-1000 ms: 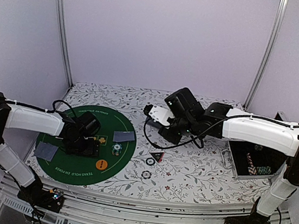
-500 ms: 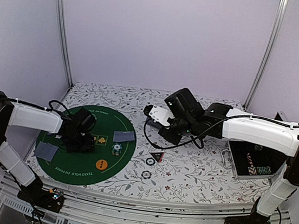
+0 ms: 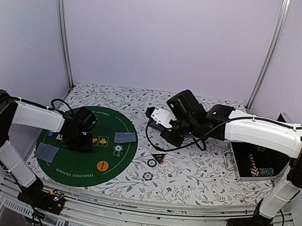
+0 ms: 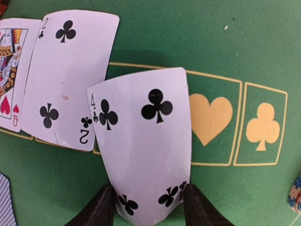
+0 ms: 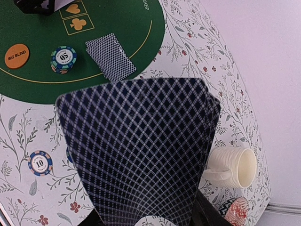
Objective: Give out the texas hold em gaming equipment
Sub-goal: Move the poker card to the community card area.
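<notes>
On the green mat (image 4: 221,42), the left gripper (image 4: 149,192) pinches the four of clubs (image 4: 141,141) by its two side edges, so that the card bends a little. This card is face up, just beside the two of clubs (image 4: 70,75) and slightly over its edge. Above the flowered table (image 5: 19,136), the right gripper (image 5: 146,217) is clamped on the lower end of a stack of blue-backed cards (image 5: 136,150), near the cream mug (image 5: 235,167).

left hand (image 4: 149,203) narrowed around four of clubs (image 4: 143,141), shifted slightly forward
</notes>
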